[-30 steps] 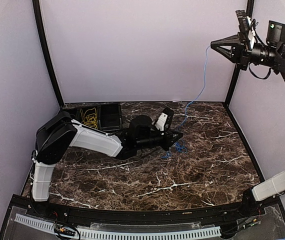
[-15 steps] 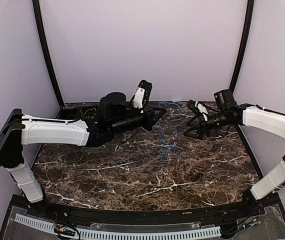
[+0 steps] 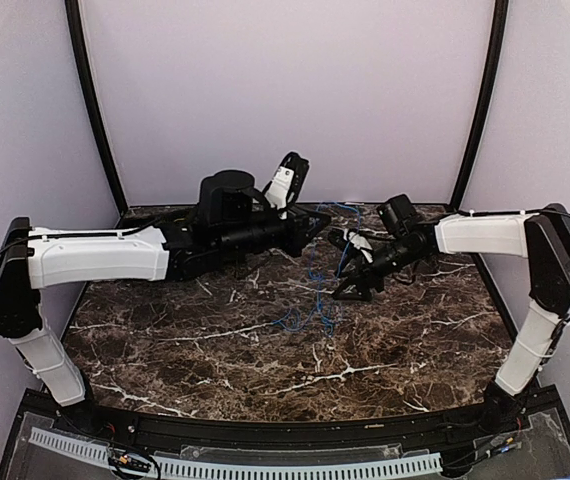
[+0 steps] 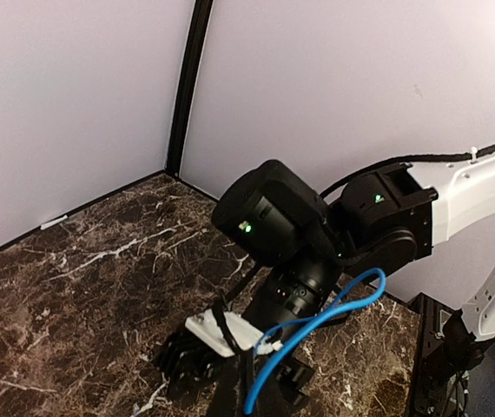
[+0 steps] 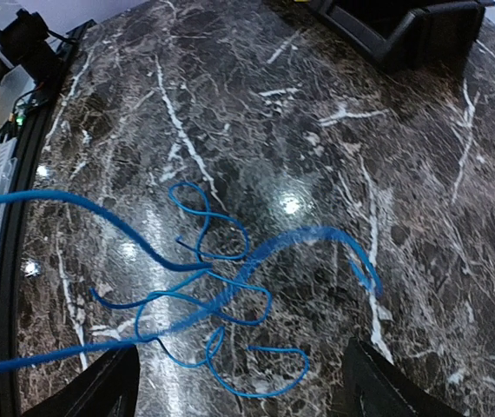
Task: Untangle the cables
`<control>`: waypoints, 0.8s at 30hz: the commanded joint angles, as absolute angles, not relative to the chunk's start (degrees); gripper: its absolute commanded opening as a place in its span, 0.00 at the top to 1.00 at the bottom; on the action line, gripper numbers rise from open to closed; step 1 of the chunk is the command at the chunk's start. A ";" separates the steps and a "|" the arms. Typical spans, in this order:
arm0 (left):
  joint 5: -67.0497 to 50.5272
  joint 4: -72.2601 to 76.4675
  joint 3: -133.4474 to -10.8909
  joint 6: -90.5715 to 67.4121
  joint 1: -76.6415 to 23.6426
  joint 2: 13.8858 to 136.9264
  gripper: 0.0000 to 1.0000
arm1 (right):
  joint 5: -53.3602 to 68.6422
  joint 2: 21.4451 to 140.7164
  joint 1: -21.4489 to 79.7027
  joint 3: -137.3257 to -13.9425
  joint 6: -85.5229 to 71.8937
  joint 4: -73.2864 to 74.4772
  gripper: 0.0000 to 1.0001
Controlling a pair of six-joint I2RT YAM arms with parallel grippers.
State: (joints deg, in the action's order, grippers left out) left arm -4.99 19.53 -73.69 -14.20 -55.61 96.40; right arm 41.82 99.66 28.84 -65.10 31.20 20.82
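Top external view showed one blue cable (image 3: 310, 285) hanging from the left claw (image 3: 313, 222), which pinched it, down to a loose heap on the counter (image 3: 265, 370) below that claw, while the right claw (image 3: 350, 278), high and closed a second before, had dropped just beside the left claw, spread wide.

No legible text, label, brand, number or sign on anything in view.
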 commanded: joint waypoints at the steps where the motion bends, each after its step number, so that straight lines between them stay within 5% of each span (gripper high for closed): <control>1: -4.72 14.22 -81.85 -9.15 -55.96 91.37 1.00 | 51.28 99.97 29.68 -68.01 31.04 22.56 0.17; 11: -5.27 8.48 -93.63 -5.58 -56.38 91.43 1.00 | 52.70 107.31 33.39 -72.45 28.59 22.16 0.17; 13: -5.79 7.34 -95.99 -5.14 -56.46 92.19 1.00 | 53.43 109.74 34.65 -74.18 28.50 23.31 0.28; 19: -4.67 1.99 -104.00 -1.92 -56.66 93.46 1.00 | 49.04 112.31 35.55 -74.42 24.49 21.30 1.00; 24: -2.49 -1.64 -112.26 2.97 -56.65 93.98 1.00 | 45.36 113.37 33.70 -72.85 21.77 19.23 1.00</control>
State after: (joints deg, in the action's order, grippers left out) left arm -4.38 1.96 -105.84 -2.35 -56.21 94.48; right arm 48.66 112.14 35.22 -73.43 24.58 21.67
